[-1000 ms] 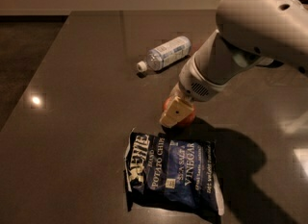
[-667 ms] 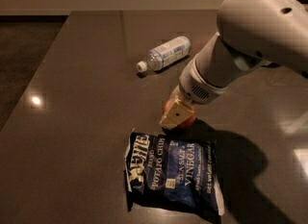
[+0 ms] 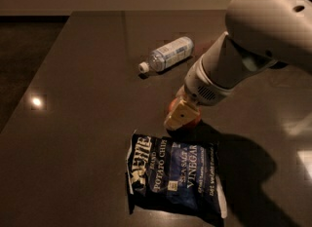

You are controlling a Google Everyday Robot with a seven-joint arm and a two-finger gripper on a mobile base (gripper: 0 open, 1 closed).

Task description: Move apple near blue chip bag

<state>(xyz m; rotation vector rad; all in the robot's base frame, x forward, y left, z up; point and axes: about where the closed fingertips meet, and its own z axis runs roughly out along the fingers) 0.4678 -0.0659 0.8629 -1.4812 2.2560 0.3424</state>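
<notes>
Camera view. Found the blue chip bag (image 3: 175, 177) lying flat on the dark table (image 3: 83, 148), lettering up. Saw the gripper (image 3: 181, 118) just beyond the bag's far edge, jaws opening to release the apple (image 3: 193, 120), one pale finger across its front hiding most of the red. Judged the apple near the bag, not touching it. Noted the bulky white arm (image 3: 253, 41) reaching in from the bag's right, shadowing its right side. Spotted a clear water bottle (image 3: 168, 54) on its side well beyond the bag.
</notes>
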